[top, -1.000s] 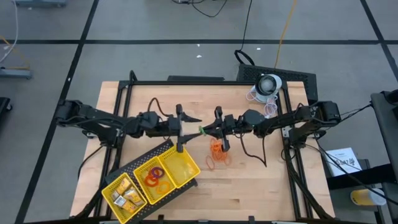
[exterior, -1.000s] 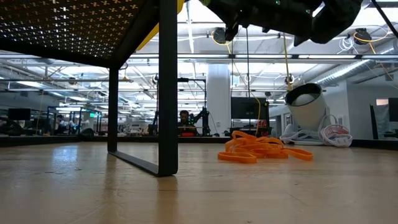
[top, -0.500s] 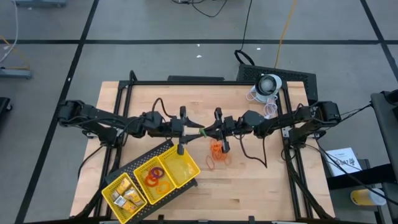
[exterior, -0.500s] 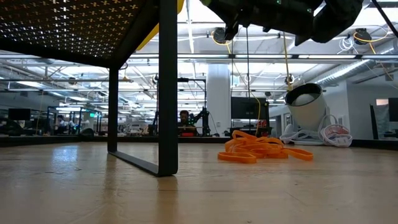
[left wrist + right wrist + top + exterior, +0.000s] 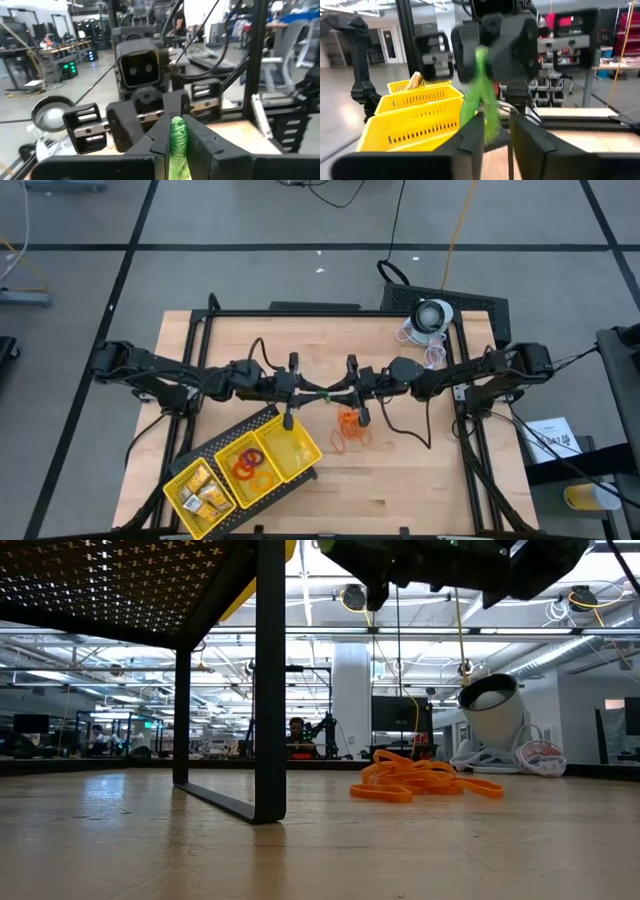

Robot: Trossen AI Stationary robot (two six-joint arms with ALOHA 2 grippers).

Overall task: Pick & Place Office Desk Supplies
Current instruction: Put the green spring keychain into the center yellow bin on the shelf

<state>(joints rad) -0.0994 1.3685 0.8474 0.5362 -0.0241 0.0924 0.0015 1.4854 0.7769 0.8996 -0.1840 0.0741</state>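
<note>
Meanwhile the two hands met above the middle of the wooden surface (image 5: 400,470), just beyond the pile of orange rubber bands (image 5: 349,430). The left hand (image 5: 312,391) was closed on a green rubber band (image 5: 178,142), which was pinched between its fingers (image 5: 156,140). The right hand (image 5: 338,392) stood directly opposite, with its fingers (image 5: 470,136) a little apart, and the green band (image 5: 481,95) hung at their tips. Whether the right fingers touched the band, I cannot tell. The orange pile lay on the surface, below the right hand. The yellow tray (image 5: 300,468) stood beside the pile, toward the left arm, tilted on a black stand (image 5: 232,430). Its middle compartment held coloured rings (image 5: 246,464), its end compartment farthest from the pile held yellow-gold pieces (image 5: 203,494).
</note>
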